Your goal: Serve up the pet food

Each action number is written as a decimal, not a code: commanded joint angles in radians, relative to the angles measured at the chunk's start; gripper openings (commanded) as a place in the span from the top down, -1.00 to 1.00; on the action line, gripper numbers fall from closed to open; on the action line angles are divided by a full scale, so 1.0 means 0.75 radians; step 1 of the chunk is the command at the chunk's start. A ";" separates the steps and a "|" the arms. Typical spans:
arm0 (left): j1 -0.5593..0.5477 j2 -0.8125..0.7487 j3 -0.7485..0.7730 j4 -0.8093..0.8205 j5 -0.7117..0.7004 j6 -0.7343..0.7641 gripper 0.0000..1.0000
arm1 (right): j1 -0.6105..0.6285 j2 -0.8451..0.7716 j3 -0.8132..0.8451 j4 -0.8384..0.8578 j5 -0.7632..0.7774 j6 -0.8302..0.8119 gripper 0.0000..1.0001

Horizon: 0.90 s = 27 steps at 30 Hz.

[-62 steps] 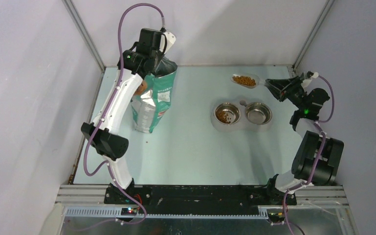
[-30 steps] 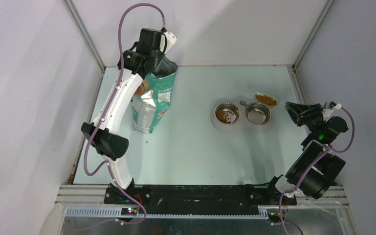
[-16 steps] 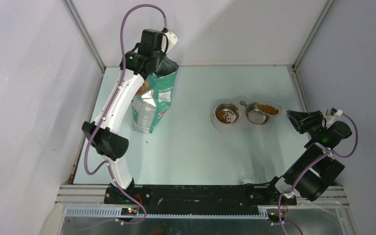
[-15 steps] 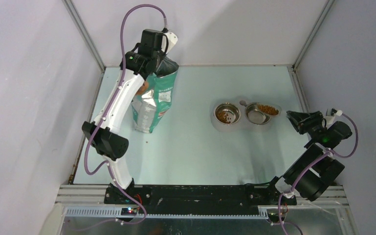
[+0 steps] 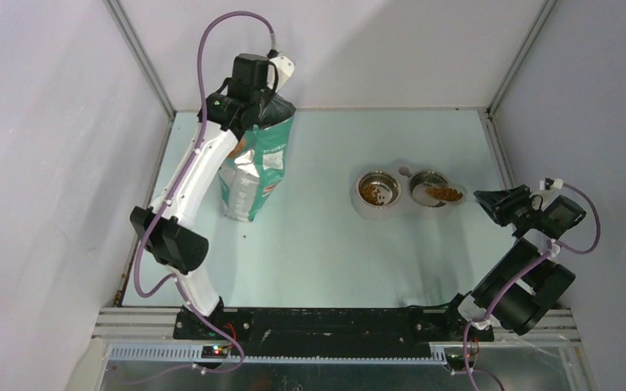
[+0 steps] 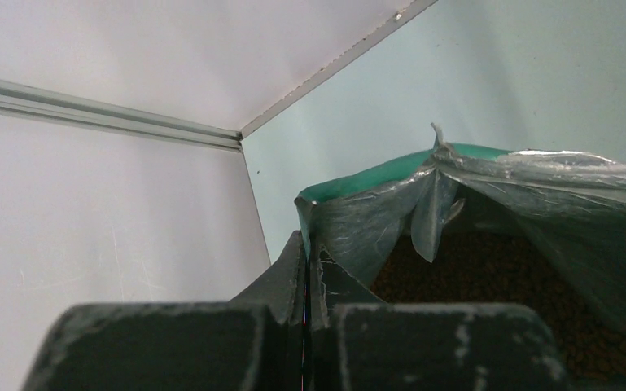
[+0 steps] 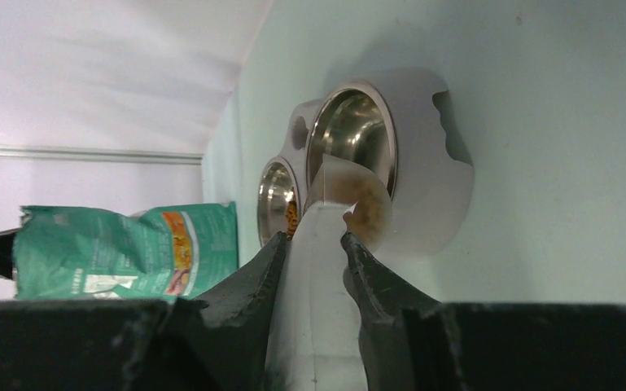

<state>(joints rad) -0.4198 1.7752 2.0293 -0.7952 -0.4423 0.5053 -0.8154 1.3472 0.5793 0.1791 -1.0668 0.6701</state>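
Observation:
My right gripper (image 5: 488,199) (image 7: 313,244) is shut on the handle of a clear plastic scoop (image 5: 453,195) (image 7: 350,204) that holds brown pet food (image 5: 444,193) over the right steel bowl (image 5: 425,186) (image 7: 352,130). The scoop is still close to level. The left steel bowl (image 5: 377,189) (image 7: 275,197) has kibble in it. My left gripper (image 5: 248,81) (image 6: 307,269) is shut on the top rim of the teal-green bag (image 5: 254,167) (image 6: 456,204), which stands upright and open; dark kibble (image 6: 488,277) shows inside.
Both bowls sit in one pale double-bowl stand (image 5: 364,208) (image 7: 439,187) right of the table's middle. The back wall and side walls close the table in; the right arm's base (image 5: 429,327) stands near the right wall.
My right gripper has carried the loaded scoop from behind the bowls down and over the right bowl, then begun tilting it. The left gripper still holds the bag.

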 commanded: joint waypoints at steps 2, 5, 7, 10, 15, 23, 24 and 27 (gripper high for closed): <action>-0.007 -0.084 -0.046 0.054 -0.008 -0.012 1.00 | 0.100 -0.046 0.153 -0.221 0.123 -0.253 1.00; -0.007 -0.101 -0.073 0.066 -0.005 -0.027 1.00 | 0.159 -0.057 0.210 -0.354 0.197 -0.345 1.00; -0.007 -0.113 -0.087 0.072 -0.004 -0.034 1.00 | 0.212 -0.070 0.260 -0.417 0.268 -0.413 1.00; -0.007 -0.137 -0.112 0.100 0.000 -0.037 1.00 | 0.322 -0.097 0.356 -0.529 0.399 -0.535 1.00; -0.007 -0.174 -0.161 0.164 -0.003 -0.030 1.00 | 0.531 -0.121 0.549 -0.789 0.622 -0.835 1.00; -0.007 -0.198 -0.127 0.126 0.063 -0.095 1.00 | 0.870 -0.155 0.773 -1.097 0.980 -1.276 1.00; -0.007 -0.201 -0.125 0.121 0.072 -0.099 1.00 | 0.910 -0.165 0.787 -1.142 1.015 -1.328 1.00; -0.006 -0.218 -0.135 0.115 0.106 -0.123 1.00 | 0.953 -0.184 0.841 -1.202 1.060 -1.380 1.00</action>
<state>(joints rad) -0.4206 1.6810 1.9114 -0.7208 -0.4049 0.4572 -0.1356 1.2556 1.1351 -0.6067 -0.3969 -0.2173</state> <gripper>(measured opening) 0.005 0.297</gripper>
